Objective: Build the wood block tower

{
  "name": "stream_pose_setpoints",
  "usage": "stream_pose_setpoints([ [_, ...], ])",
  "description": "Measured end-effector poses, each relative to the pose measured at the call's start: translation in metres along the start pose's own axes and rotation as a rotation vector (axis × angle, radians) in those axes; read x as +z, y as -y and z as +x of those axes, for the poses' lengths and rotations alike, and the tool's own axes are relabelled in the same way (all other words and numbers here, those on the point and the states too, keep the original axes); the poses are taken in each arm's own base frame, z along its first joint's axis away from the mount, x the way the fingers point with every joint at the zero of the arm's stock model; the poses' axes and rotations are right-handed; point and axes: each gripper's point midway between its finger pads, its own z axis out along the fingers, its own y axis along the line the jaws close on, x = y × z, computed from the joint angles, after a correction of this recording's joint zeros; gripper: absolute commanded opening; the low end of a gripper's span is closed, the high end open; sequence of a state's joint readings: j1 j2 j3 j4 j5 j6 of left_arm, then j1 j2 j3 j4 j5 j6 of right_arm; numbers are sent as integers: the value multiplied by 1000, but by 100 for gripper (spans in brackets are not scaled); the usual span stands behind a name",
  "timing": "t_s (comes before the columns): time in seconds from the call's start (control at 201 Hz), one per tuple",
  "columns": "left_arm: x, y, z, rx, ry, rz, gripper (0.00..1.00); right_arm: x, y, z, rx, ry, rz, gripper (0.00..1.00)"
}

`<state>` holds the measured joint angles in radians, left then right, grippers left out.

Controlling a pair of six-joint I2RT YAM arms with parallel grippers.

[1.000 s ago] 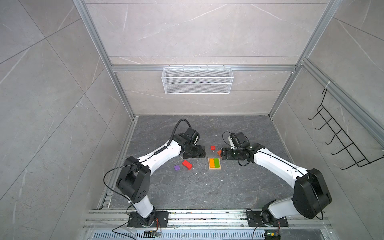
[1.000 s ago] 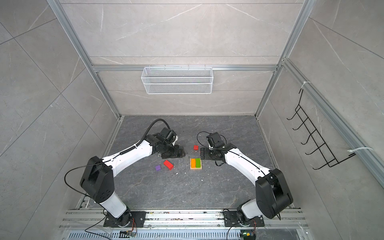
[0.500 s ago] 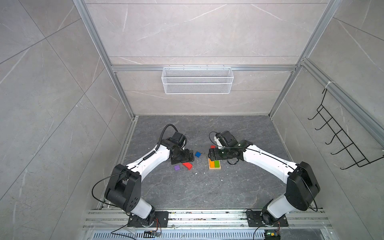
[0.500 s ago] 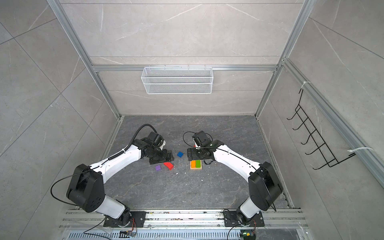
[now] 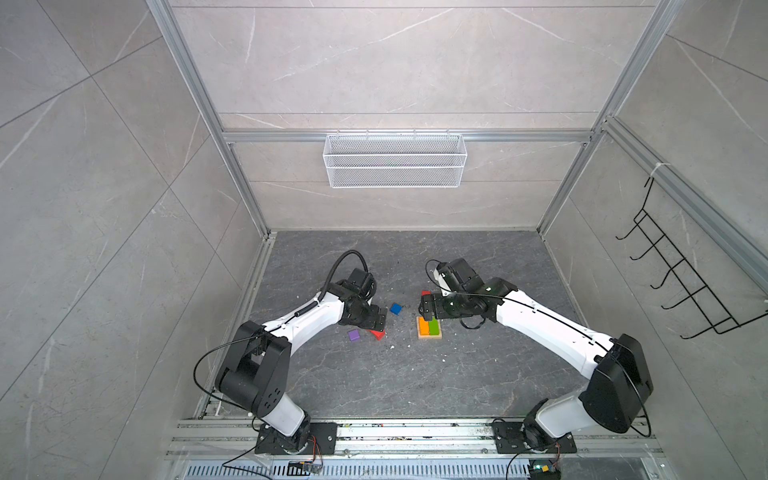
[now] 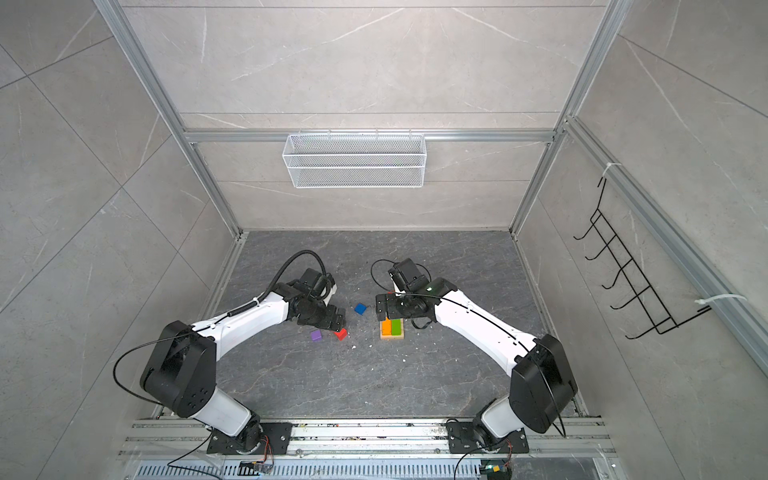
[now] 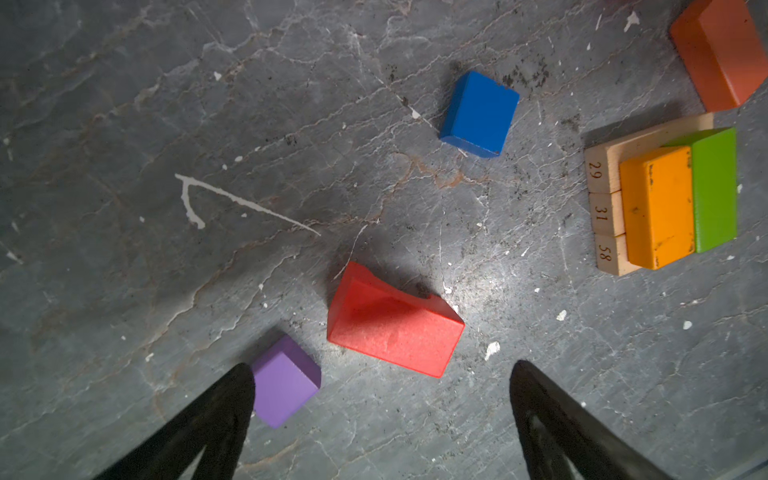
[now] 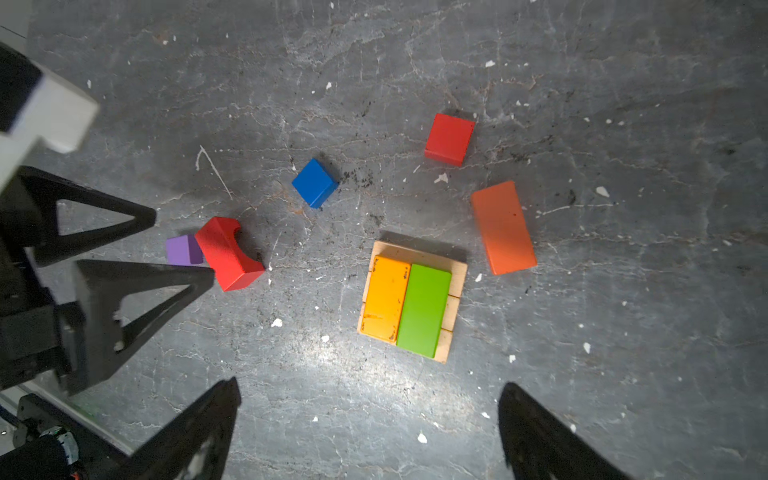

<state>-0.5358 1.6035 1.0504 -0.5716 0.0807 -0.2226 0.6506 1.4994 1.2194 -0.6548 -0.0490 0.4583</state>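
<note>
The grey floor (image 5: pixel 374 374) is the whole stage here. The only container around is the wire basket (image 5: pixel 395 166) hung on the back wall, and I can't spot anything in it through the mesh. Both arms lean in toward mid-floor, well clear of every edge. The left gripper (image 7: pixel 382 369) and the right gripper (image 8: pixel 370 386) both have their jaws spread wide, with nothing held in either.

The tower (image 8: pixel 411 307) sits about mid-floor, just ahead of the right gripper. It's three tan bars (image 7: pixel 602 216) side by side as a base, with an orange bar (image 8: pixel 386 303) and a green bar (image 8: pixel 424 309) lying flat and touching on top. Only two layers, so I'd call it early days. A dark orange bar (image 8: pixel 503 227) lies near the tower's corner toward the back edge, closer to the right arm.

Now the bit that matters. The red arch block (image 7: pixel 395 328) lies on the tower's left-edge side, just ahead of and between the left gripper's fingers. Its long axis runs roughly finger to finger, a bit skewed. So I reckon the jaws would close on its ends unless the wrist turns.

The purple cube (image 7: pixel 284 380) sits just beside it, right by one finger, and might get bumped. The blue cube (image 7: pixel 480 114) lies between the grippers. The red cube (image 8: pixel 449 139) is back-edge side, nearer the right arm.
</note>
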Motion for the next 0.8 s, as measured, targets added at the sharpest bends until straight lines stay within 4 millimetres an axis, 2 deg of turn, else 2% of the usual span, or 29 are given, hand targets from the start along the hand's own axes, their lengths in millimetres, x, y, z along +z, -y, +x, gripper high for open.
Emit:
stream_pose_setpoints([
  [0.254,18,4,9,135,-53,-3,94,-3,0,0,10,3,-2,99],
  [0.548,30,9,14,196,-80,1,90,-4,2,3,14,-9,5,99],
  [0.722,35,8,16,199,-92,0,84,-6,1,3,17,-4,3,99],
  [0.797,38,7,18,196,-103,-2,78,-7,1,2,17,-1,1,99],
])
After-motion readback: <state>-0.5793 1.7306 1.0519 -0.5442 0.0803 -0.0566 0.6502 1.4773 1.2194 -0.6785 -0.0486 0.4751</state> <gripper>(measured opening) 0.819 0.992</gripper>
